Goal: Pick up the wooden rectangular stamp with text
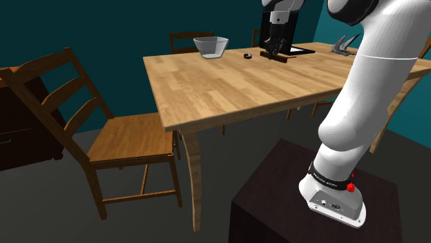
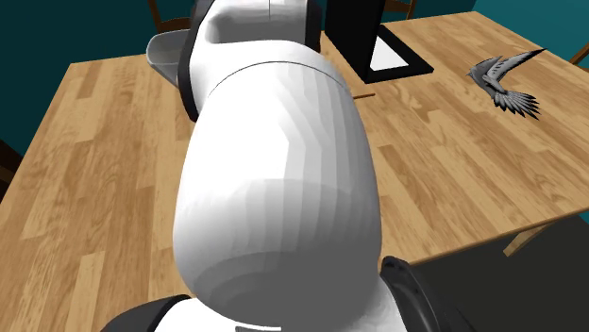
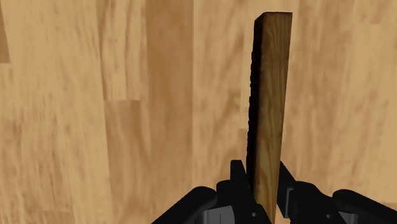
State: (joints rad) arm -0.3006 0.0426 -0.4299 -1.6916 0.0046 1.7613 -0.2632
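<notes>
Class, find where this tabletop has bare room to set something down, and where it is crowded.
Bare: the wide stretch of table between the bowl and the edge facing the stand. Crowded: the far side, with bowl, small black object, the gripper clasping the stamp, black-framed panel and grey winged figure.

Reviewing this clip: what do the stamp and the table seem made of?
The stamp looks like matte wood, brown grain along its broad face; its rough black edge might be rubber. The table looks like light wooden planks, with grain and seams showing.

Wooden stamp (image 3: 272, 95) — grainy face, rough black edge, pale planked wood table (image 3: 95, 108), translucent glassy bowl (image 1: 211, 46)
</notes>
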